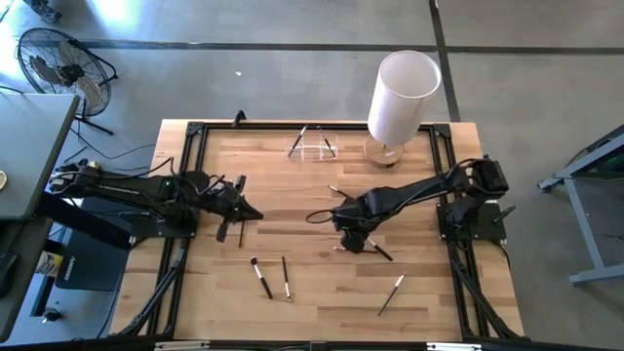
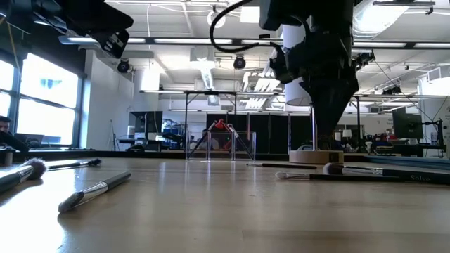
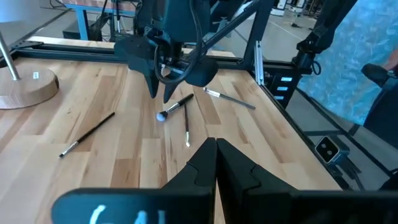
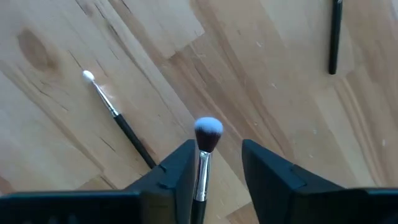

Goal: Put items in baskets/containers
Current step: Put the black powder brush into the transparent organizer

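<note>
My left gripper (image 1: 252,212) waits shut over the table's left side; two brushes (image 1: 273,277) lie near the front edge; at centre my right gripper (image 4: 216,165) hangs over a pale-tipped brush (image 4: 207,134), fingers spread, the handle between them but not yet pinched; the clear holder (image 1: 313,144) stands well apart at the far edge, beside the white cylinder (image 1: 401,95). This looks like the pick-up step; next I must close squarely on the handle, then lift.

The right pincer (image 2: 330,133) points down at the table (image 2: 225,211) above a pale-tipped brush (image 2: 351,171).
</note>
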You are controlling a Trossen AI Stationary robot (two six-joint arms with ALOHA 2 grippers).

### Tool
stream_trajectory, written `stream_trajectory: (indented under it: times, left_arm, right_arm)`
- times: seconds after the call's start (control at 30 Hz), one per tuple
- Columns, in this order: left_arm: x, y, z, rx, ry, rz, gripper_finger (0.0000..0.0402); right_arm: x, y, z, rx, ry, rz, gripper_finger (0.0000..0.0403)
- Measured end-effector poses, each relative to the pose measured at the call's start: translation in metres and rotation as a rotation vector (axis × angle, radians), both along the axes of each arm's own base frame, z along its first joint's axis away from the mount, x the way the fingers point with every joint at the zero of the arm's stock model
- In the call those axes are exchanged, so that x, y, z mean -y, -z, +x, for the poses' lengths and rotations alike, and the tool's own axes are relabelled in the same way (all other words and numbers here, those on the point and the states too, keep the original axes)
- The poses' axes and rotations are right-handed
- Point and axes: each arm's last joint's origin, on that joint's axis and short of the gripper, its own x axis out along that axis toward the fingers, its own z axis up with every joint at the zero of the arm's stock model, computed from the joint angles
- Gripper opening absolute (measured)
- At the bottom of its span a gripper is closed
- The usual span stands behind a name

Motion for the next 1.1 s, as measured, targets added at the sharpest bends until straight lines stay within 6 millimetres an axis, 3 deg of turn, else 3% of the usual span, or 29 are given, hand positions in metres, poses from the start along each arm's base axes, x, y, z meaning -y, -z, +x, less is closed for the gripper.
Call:
stream_trajectory:
  times: [0.3,0.63,0.8,0.97,1.1]
  left_arm:
    - [0.0,0.004,-0.001,-0.041,0.004,0.024,0.0]
    - [0.0,0.006,-0.001,-0.058,0.003,0.026,0.0]
    - [0.0,0.007,-0.002,-0.068,0.0,0.027,0.0]
    - [-0.001,0.006,-0.001,-0.06,-0.026,0.033,0.0]
    - [-0.004,0.006,-0.001,-0.059,-0.131,0.057,0.0]
  right_arm:
    - [-0.002,0.029,0.008,-0.088,-0.003,0.026,0.0138]
    - [-0.003,0.055,0.016,-0.132,-0.002,0.024,0.0102]
    - [-0.004,0.056,0.018,-0.118,-0.003,0.034,0.0019]
    - [-0.003,0.051,0.017,-0.1,-0.005,0.023,0.0013]
    - [0.005,0.025,0.014,0.005,0.002,-0.072,0.0007]
